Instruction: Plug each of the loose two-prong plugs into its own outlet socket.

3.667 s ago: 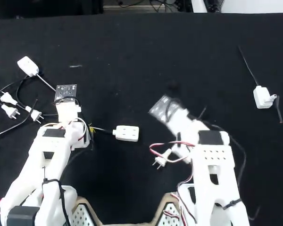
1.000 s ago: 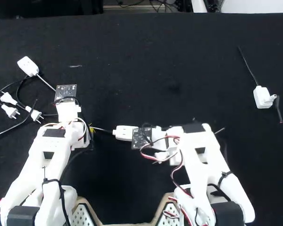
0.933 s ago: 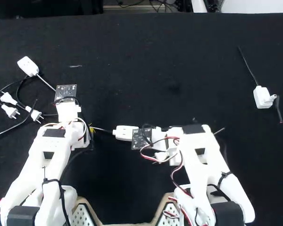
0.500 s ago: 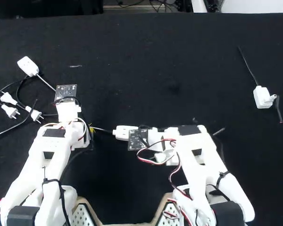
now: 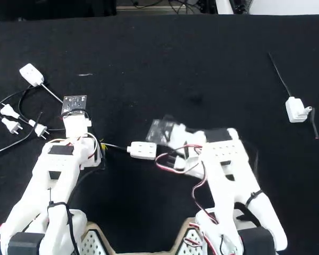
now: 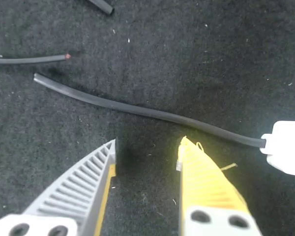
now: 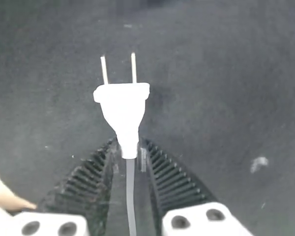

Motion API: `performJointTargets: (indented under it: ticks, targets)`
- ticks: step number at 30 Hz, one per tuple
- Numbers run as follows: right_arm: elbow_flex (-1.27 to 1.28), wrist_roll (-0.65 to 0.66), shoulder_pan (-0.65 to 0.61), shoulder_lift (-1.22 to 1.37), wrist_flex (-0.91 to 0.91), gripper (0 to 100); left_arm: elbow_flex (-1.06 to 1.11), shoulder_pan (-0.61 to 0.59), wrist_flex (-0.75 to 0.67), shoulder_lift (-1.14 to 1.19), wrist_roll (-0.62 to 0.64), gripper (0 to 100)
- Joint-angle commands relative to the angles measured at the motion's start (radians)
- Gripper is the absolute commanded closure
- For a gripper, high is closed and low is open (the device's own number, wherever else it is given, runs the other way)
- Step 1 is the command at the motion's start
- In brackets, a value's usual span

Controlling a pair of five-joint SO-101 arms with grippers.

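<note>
Plug (image 7: 122, 105) in right gripper (image 7: 129, 146), outlet socket (image 5: 143, 150) near, loose plugs (image 5: 10, 125) well apart

Your right claw (image 7: 128, 145) has black ribbed fingers (image 7: 169, 177), and the plug (image 7: 122, 105) between them is plain white, with two pale metal prongs and a grey cord. Your left claw (image 6: 146, 150) has one grey ribbed finger and one yellow. Just past its tips a black cable (image 6: 147, 112) meets the white outlet socket (image 6: 287, 152). The cloth (image 6: 196, 49) beneath both is black, flecked with pale lint.
</note>
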Motion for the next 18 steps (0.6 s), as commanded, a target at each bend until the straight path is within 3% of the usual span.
performJointTargets:
  ticks: [1, 8, 18]
  targets:
    - [-0.056, -0.112, -0.008, 0.010, 0.041, 98.7, -0.008, 0.001, -0.015, -0.021, 0.002, 80]
    - [0.013, -0.101, -0.127, 0.120, 0.037, 98.2, -0.008, 0.001, -0.015, -0.021, 0.002, 80]
    - [-0.005, -0.103, -0.133, 0.259, -0.043, 79.0, -0.008, 0.001, -0.015, -0.020, 0.002, 80]
